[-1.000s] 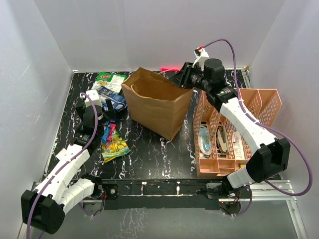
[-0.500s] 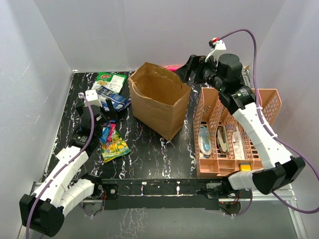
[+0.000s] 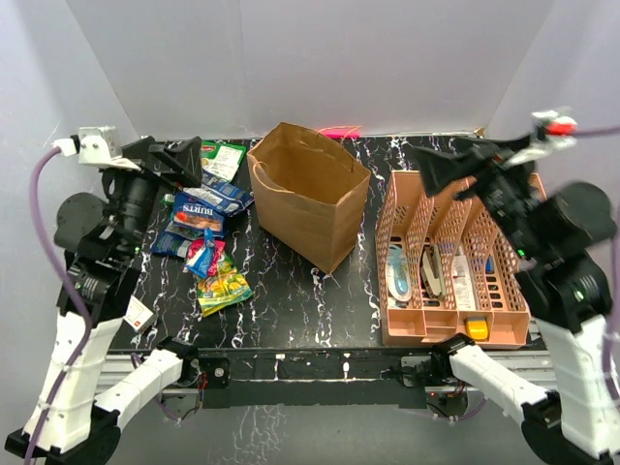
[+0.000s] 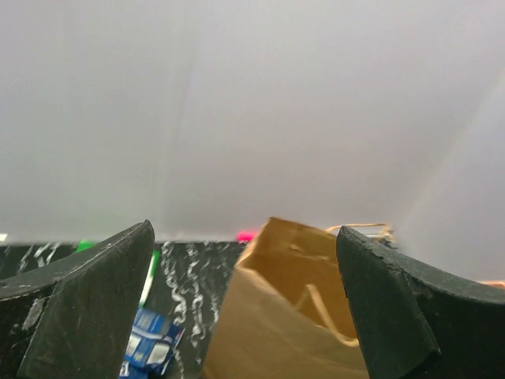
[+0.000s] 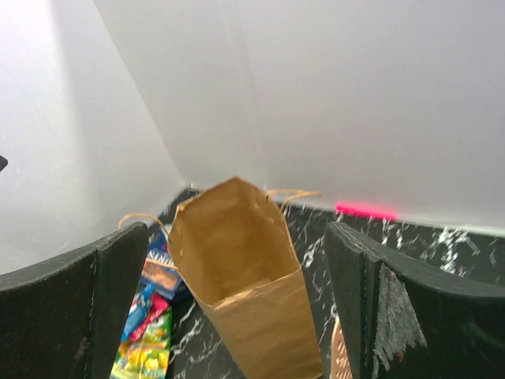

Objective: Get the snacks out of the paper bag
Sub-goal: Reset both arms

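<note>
The brown paper bag (image 3: 312, 201) stands upright and open-mouthed on the black marbled table; the right wrist view looks into the paper bag (image 5: 245, 268), and no packet shows inside. The snacks lie to its left: a green-white packet (image 3: 221, 155), a blue BURTS packet (image 3: 199, 215), a red-blue one (image 3: 203, 254) and a yellow-green one (image 3: 223, 289). My left gripper (image 3: 184, 161) hangs open, raised above the packets, facing the paper bag (image 4: 292, 316). My right gripper (image 3: 431, 174) is open too, raised to the right of the bag, holding nothing.
A salmon-pink perforated organiser (image 3: 504, 199) with stationery stands to the right of the bag, under my right arm. A pink marker (image 3: 335, 131) lies at the back wall. White walls close the table on three sides.
My right gripper has let go of the bag's rim, opened and swung up and to the right. The left arm has lifted off the packets. The bag has settled upright.
</note>
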Controlling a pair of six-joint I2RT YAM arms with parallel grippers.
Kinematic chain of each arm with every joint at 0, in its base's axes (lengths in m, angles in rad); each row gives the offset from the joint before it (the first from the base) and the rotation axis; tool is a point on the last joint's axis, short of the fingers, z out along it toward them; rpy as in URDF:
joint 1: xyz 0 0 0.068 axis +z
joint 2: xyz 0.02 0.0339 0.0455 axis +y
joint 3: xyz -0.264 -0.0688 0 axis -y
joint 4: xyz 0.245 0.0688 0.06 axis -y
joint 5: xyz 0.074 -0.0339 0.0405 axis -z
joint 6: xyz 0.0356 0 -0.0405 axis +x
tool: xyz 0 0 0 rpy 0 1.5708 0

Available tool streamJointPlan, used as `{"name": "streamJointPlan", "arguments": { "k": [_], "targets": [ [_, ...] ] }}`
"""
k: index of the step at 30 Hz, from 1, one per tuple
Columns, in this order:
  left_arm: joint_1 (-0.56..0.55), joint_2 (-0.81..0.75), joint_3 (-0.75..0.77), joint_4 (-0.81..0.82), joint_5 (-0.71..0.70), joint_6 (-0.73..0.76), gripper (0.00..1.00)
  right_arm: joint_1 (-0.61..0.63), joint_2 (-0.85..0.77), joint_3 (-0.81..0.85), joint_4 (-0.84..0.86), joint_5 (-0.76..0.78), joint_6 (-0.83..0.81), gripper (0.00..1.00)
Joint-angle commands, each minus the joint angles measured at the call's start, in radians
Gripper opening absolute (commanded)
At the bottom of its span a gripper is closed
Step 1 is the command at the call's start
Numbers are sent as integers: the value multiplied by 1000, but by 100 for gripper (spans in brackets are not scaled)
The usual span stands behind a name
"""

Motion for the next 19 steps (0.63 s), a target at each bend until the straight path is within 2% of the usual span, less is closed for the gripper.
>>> {"name": "streamJointPlan", "arguments": {
  "k": [1,6,15,19],
  "targets": [
    [-54,-10,66,-22,154,92,98,-5,-100,11,-9,88,-47,98],
    [-66,-44,46,18,121,127,99,-5,-151,5,-37,140,-32,98],
    [-66,-55,45,60,125,107,98,-6,-112,33,-61,194,-3,98],
    [-66,-63,28,76,110,102,98,-5,-116,5,-47,158,-12,99]
  ]
}}
